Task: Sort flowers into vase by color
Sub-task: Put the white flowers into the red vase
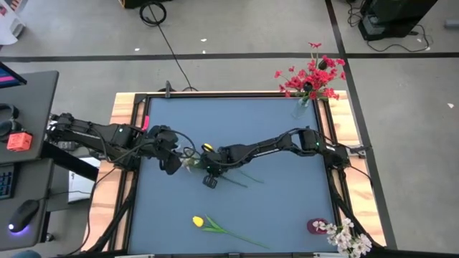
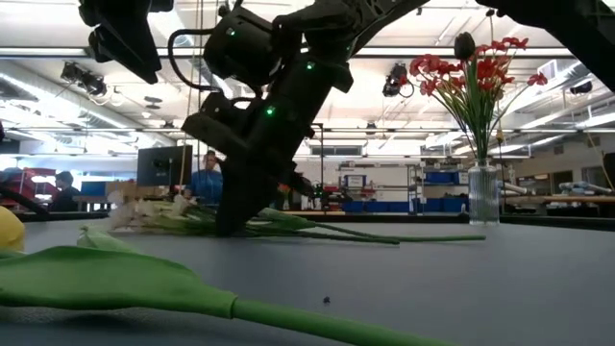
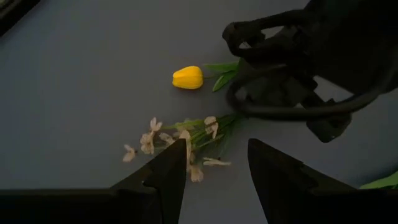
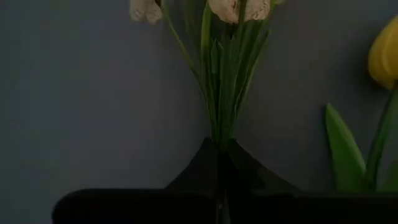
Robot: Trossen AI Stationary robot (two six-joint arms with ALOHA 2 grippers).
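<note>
On blue-grey tabletop point(image 1: 287, 201), mid: right tool point(image 1: 206, 170) clamped on whitish spray point(image 3: 180, 140), left tool point(image 3: 214, 163) part open; workshop behind.

Red flowers point(image 1: 313, 75): upright bunch in a clear vase point(image 1: 302, 107) at the table's far right corner.
Whitish-pink spray point(image 3: 180, 138): lying flat mid-table.
Second whitish-pink spray point(image 1: 347, 233): near right corner.
Yellow tulip point(image 1: 199, 221): lying by the near edge.
Another yellow tulip point(image 3: 188, 78): flat, mid-table.
</note>
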